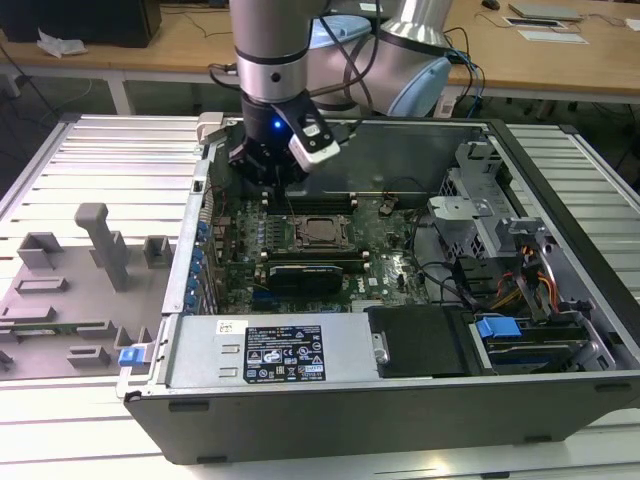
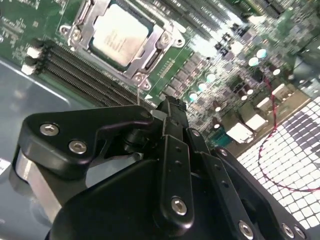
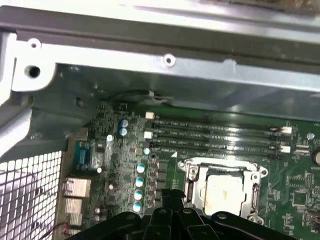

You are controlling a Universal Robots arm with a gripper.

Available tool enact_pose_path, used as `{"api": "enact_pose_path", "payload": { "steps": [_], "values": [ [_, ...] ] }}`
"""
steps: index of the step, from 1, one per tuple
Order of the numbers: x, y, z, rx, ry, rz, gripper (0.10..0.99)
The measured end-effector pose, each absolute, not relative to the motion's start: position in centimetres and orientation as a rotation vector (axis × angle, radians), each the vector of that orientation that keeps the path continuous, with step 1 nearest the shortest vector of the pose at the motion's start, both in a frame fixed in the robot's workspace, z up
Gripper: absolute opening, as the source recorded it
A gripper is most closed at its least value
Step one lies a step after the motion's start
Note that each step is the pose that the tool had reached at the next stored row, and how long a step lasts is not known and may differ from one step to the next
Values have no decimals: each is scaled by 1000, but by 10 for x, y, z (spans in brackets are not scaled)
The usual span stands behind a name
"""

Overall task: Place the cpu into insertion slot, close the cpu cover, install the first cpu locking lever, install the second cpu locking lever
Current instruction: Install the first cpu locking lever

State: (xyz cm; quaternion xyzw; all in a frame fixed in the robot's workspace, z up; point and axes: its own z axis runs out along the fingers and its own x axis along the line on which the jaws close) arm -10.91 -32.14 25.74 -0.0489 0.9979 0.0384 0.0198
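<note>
Hovering near the insertion slot [image 2: 141, 77], claw clenched empty
Your gripper [image 2: 172, 107] is pinched tight (likely to push, not grasp); the cpu [image 2: 117, 37] lies seated, framed by the cpu cover [image 2: 150, 50].

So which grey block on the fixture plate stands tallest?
The T-topped post at the exterior view's left; the other blocks around it sit low.

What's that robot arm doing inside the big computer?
The robot arm is working over the computer's green motherboard. The cpu already sits in its insertion slot, and the cpu cover lies down over its edges. The gripper is shut, holds nothing, and hovers just beside the slot.
</note>
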Motion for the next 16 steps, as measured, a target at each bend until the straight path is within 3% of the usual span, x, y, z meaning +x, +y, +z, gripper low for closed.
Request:
{"api": "enact_pose_path", "payload": {
  "steps": [16],
  "values": [
    [-126, -320, 257, -147, 3002, 335, 106]
  ]
}}
